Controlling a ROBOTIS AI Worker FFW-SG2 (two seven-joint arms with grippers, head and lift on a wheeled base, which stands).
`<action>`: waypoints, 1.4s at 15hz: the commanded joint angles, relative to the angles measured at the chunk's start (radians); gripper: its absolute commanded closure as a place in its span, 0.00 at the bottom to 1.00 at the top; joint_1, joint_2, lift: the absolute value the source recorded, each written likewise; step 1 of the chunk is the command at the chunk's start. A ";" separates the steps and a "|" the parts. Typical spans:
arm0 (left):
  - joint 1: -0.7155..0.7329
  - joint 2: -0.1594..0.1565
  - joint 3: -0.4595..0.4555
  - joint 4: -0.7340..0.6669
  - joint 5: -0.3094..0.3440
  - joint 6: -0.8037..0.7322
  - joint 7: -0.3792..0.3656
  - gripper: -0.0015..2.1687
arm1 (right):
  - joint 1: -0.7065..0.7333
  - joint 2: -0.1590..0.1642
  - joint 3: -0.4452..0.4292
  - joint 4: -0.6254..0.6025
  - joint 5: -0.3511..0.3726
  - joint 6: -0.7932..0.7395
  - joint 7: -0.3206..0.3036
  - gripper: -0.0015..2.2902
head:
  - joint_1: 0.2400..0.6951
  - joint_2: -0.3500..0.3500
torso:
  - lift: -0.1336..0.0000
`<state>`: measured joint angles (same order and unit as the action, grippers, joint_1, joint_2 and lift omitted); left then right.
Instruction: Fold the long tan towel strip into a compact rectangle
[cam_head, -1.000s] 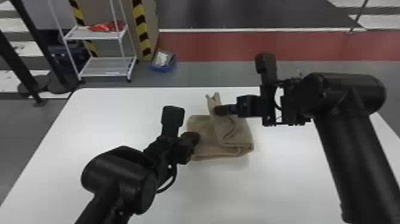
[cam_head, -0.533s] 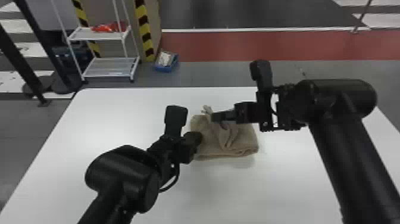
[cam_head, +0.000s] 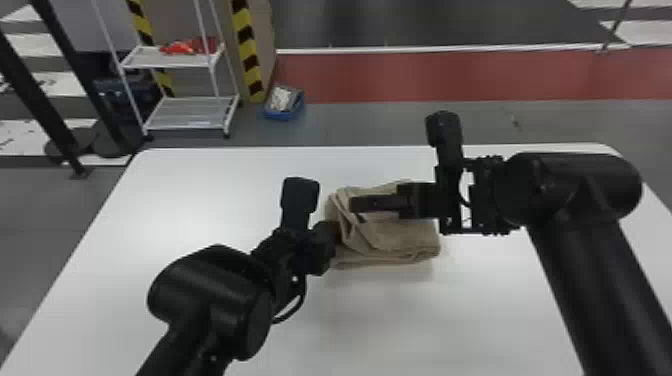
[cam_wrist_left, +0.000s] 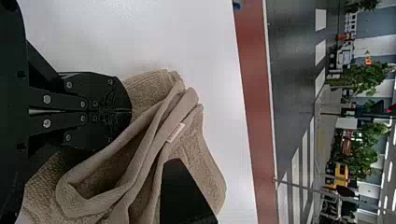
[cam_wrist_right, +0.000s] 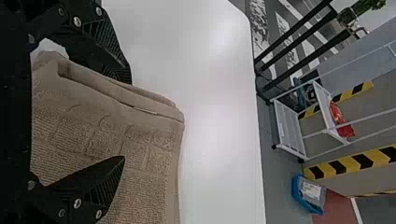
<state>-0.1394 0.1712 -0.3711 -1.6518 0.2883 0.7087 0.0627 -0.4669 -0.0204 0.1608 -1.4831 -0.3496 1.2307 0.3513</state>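
The tan towel (cam_head: 400, 237) lies in a folded, rumpled bundle at the middle of the white table. My left gripper (cam_head: 336, 233) is at the bundle's left side; its fingers meet over the cloth (cam_wrist_left: 210, 172) in the left wrist view, left gripper (cam_wrist_left: 131, 112) shut. Whether any cloth is pinched there, I cannot tell. Over the towel's upper part, from the right, reaches my right gripper (cam_head: 354, 204). In the right wrist view the right gripper (cam_wrist_right: 126, 117) is open, its fingers spread apart with towel layers (cam_wrist_right: 140, 158) between and below them.
White table surface (cam_head: 200, 200) surrounds the towel. Beyond the far edge stand a white shelf rack (cam_head: 187, 112) and a blue bin (cam_head: 284, 102) on the floor. Both forearms are near each other over the table.
The right gripper has moved left and somewhat toward the near side. The towel flap that stood up at the far side has come down onto the bundle. My left arm has barely moved.
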 joint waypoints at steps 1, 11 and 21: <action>0.017 0.007 0.011 -0.051 0.006 0.002 -0.003 0.89 | 0.063 -0.026 -0.024 -0.114 -0.031 0.063 0.000 0.10 | 1.00 0.58 | 0.04; 0.093 0.087 0.150 -0.224 0.032 0.055 -0.012 0.89 | 0.442 -0.176 -0.150 -0.560 -0.005 -0.084 0.063 0.88 | 1.00 0.51 | 0.04; 0.136 0.102 0.212 -0.223 0.049 0.015 -0.029 0.89 | 0.501 -0.173 -0.076 -0.422 0.132 -0.290 0.055 0.88 | 1.00 0.59 | 0.04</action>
<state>-0.0043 0.2725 -0.1597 -1.8751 0.3371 0.7244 0.0373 0.0647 -0.1980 0.0684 -1.9561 -0.2415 0.9553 0.4107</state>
